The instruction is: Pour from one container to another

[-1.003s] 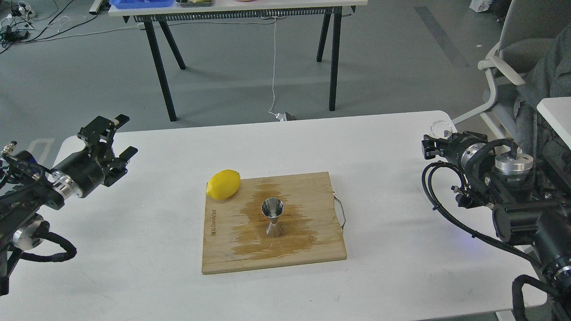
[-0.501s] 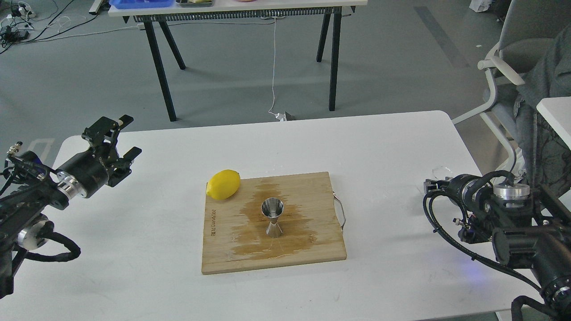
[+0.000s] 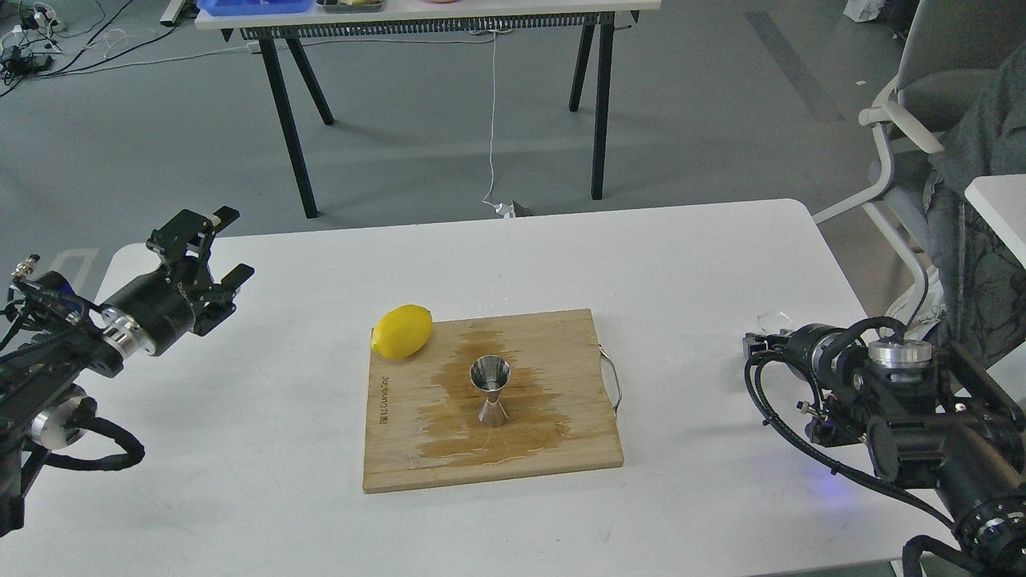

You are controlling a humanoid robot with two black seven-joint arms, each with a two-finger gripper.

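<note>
The steel jigger (image 3: 490,390) stands upright in the middle of the wooden cutting board (image 3: 553,353), inside a wet patch. The clear glass cup (image 3: 773,319) shows only as a faint rim at the tip of my right gripper (image 3: 760,341), low over the table's right side. That gripper is dark and seen from behind, but the cup stays at its tip, so it looks shut on the cup. My left gripper (image 3: 218,250) hovers open and empty over the table's left end, far from the board.
A yellow lemon (image 3: 402,330) lies at the board's far left corner. The board's metal handle (image 3: 612,385) sticks out on its right. A grey chair (image 3: 914,104) stands beyond the table's right edge, and another table (image 3: 433,16) stands farther back.
My right arm has dropped and drawn nearer, carrying the glass cup from the table's far right corner down to just above the tabletop. The left gripper shifted slightly.
</note>
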